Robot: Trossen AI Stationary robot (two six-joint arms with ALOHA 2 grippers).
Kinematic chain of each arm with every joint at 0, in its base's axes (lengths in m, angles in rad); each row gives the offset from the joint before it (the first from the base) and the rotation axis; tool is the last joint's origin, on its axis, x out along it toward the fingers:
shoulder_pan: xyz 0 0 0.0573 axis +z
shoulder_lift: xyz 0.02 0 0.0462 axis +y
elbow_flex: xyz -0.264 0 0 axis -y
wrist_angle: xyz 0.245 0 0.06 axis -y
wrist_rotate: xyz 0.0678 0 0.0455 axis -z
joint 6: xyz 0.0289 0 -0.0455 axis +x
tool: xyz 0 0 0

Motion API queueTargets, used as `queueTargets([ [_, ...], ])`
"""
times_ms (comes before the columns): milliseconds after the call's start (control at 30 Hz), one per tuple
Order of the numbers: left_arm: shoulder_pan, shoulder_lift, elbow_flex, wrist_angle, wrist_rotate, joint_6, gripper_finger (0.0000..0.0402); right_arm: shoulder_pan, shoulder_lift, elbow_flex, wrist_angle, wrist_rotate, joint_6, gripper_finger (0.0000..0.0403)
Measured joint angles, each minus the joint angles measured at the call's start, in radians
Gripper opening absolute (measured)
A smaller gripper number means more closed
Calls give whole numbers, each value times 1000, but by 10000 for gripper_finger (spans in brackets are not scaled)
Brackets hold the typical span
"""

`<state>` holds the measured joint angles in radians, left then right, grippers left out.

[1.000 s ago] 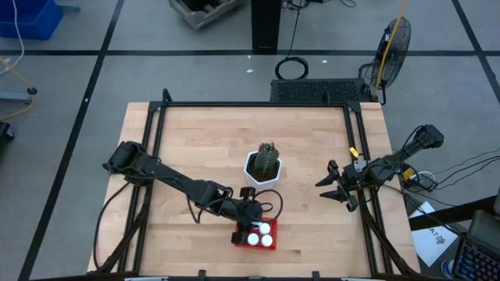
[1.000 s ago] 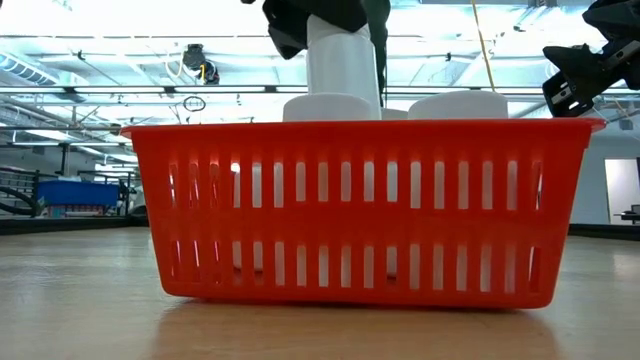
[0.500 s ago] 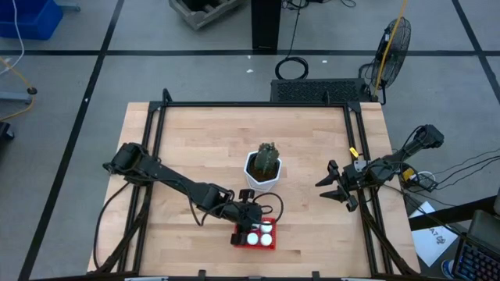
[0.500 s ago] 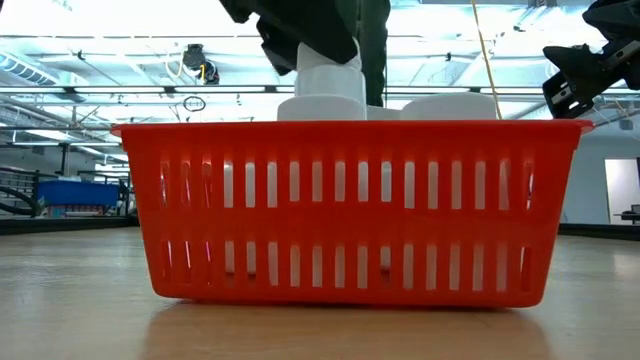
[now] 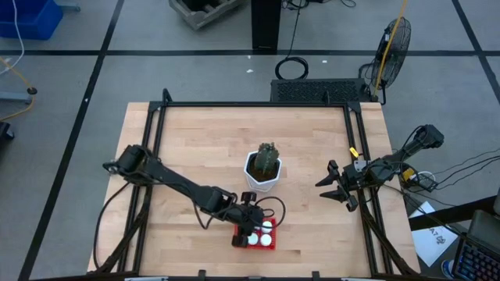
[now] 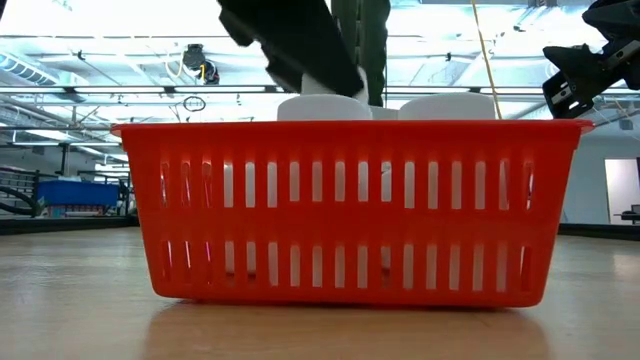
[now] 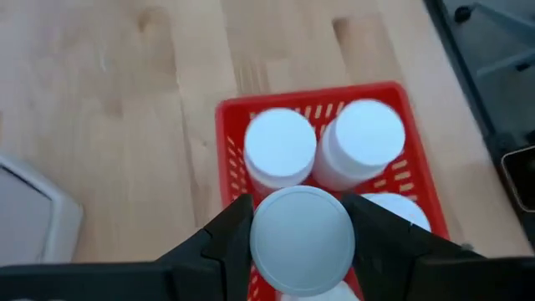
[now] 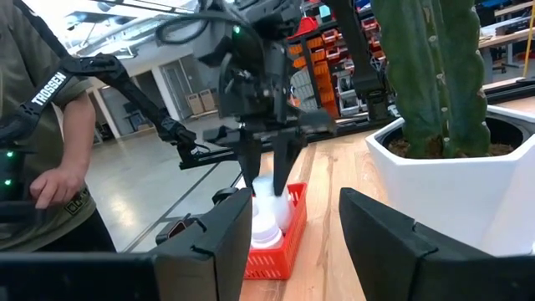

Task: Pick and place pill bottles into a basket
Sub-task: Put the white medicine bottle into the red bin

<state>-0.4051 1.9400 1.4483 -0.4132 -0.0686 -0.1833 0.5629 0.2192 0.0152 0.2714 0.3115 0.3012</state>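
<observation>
The red mesh basket [image 5: 237,237] stands near the table's front edge, with three white pill bottles [image 7: 281,147] upright in it; their caps show above its rim in the low view [image 6: 450,101]. My left gripper [image 5: 251,224] is over the basket, shut on another pill bottle [image 7: 303,242]. My right gripper [image 5: 326,187] waits open and empty near the table's right edge. My left gripper pinches the pill bottle by its upper part, just under the round cap [image 7: 257,244], between its two fingers [image 8: 247,160]. The fingers come from above and point down. The bottle is upright, and its lower end [image 8: 264,209] is down in the basket beside the other bottles.
A white hexagonal pot [image 5: 251,173] with a green cactus stands at mid-table, just beyond the basket; it fills the right wrist view's side [image 8: 468,192]. A person [image 8: 42,142] stands near the table. Bare wood lies left and right of the basket.
My left gripper has gone down and a little toward the table's near edge, still shut on the pill bottle. The bottle has sunk from well above the basket rim to nearly level with the other caps. The basket has slid slightly.
</observation>
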Motion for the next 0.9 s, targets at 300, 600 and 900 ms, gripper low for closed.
queueTargets([
  [300,-10,23,0,23,-2,18,166,0,0,0,-1,0,0,174],
  [600,-8,36,0,20,-2,31,196,0,0,0,0,0,0,175],
  [900,-9,50,0,27,16,13,165,0,0,0,0,0,0,172],
])
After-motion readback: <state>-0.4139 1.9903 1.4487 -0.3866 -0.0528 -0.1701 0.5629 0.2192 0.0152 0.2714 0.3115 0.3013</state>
